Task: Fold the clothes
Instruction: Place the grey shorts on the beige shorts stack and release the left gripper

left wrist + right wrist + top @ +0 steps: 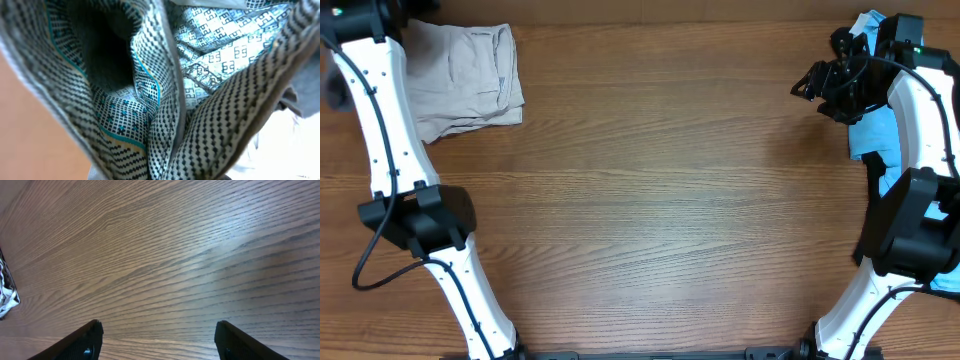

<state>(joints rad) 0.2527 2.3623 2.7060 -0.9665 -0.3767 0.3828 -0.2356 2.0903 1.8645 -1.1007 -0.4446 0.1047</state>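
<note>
A black-and-white patterned garment (210, 125) with teal trim and a pale blue printed lining fills the left wrist view. Its folds bunch together at the bottom middle, where my left gripper's fingers are hidden; that gripper is shut on this cloth. In the overhead view the left arm (375, 110) reaches to the far left corner and its gripper is cut off by the frame. A folded beige garment (465, 80) lies beside that arm. My right gripper (810, 85) (160, 340) stands open above bare wood with nothing between its fingers. Light blue clothes (875, 130) lie under the right arm.
The wooden table (660, 190) stretches between the two arms. A small crumpled black-and-white scrap (7, 292) shows at the left edge of the right wrist view. The arm bases stand at the near edge, left and right.
</note>
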